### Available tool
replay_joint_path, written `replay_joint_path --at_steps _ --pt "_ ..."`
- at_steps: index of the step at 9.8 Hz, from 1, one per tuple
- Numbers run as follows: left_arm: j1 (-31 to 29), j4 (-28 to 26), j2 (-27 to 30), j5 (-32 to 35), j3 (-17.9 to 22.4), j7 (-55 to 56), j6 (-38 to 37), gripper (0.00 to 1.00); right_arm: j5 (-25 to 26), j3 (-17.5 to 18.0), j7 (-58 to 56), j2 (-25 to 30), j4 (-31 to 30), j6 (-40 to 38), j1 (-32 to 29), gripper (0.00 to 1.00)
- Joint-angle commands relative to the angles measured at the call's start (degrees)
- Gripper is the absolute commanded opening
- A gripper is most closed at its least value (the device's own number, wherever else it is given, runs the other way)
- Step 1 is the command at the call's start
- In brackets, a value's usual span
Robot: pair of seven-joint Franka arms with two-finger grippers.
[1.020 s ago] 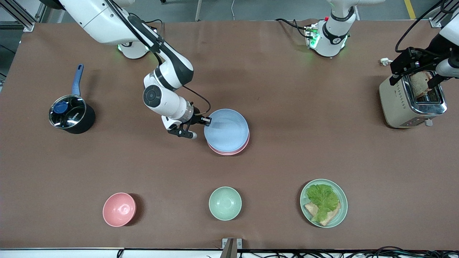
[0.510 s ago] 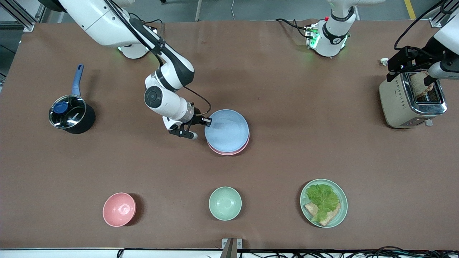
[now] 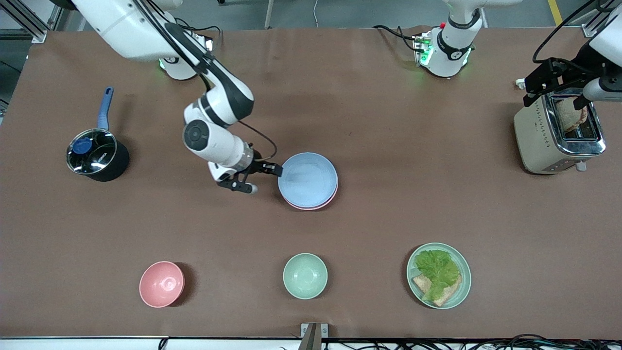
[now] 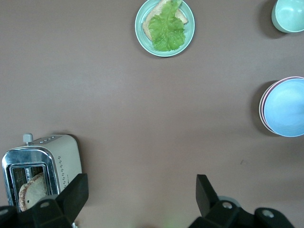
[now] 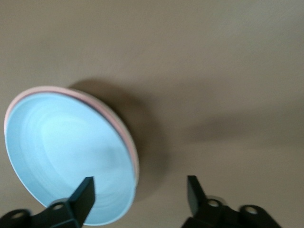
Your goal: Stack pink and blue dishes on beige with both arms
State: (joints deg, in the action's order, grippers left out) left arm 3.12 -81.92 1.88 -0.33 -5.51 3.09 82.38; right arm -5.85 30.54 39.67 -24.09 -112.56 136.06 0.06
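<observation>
- The blue plate lies on the pink plate in the middle of the worktop; only a thin pink crescent shows on the side nearer the front camera, so the two sit nearly centred.
- In the right wrist view a pale rim runs just under the pink one. It is probably the beige plate at the bottom of the pile, though I cannot be sure; no beige plate lies anywhere else.
- The right hand sits low at the stack's edge toward the right arm's end of the worktop. Its fingers are spread, one over the blue plate's rim, and grip nothing, which reads as a release after setting down.
- The left hand hangs over the toaster at the left arm's end, well apart from the stack. Its fingers are wide apart and empty; this arm waits.
- Judged from this, the stacking looks finished or nearly so.
</observation>
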Motion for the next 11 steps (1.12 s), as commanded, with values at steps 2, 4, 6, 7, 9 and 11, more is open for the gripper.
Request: replay_joint_path --at_steps 2,4,6,7,9,11 --pt "0.4 -2.81 0.41 -1.07 0.15 2.1 0.24 1.0 5.74 -3.27 -0.12 14.65 5.31 -21.74 -5.77 1.0" --pt "0.49 -2.81 0.41 -1.08 0.15 2.1 0.15 1.0 6.99 -11.6 -7.71 17.75 12.76 -31.24 -5.6 1.0" --pt "0.4 -2.81 0.32 -1.08 0.15 2.1 0.15 1.0 6.99 -18.99 -17.12 19.95 18.94 -39.61 -5.6 1.0" --pt "0.4 -2.81 0.23 -1.08 0.15 2.1 0.15 1.0 6.81 -22.25 -22.65 21.79 20.26 -42.51 -5.6 1.0" --pt "0.31 -2.72 0.14 -1.08 0.15 2.1 0.24 1.0 6.2 -27.35 -29.35 26.17 20.98 -46.49 -5.6 1.0" --pt "0.22 -2.72 0.14 -1.08 0.15 2.1 0.33 1.0 6.11 -30.7 -34.28 27.52 25.77 -50.86 -5.69 1.0"
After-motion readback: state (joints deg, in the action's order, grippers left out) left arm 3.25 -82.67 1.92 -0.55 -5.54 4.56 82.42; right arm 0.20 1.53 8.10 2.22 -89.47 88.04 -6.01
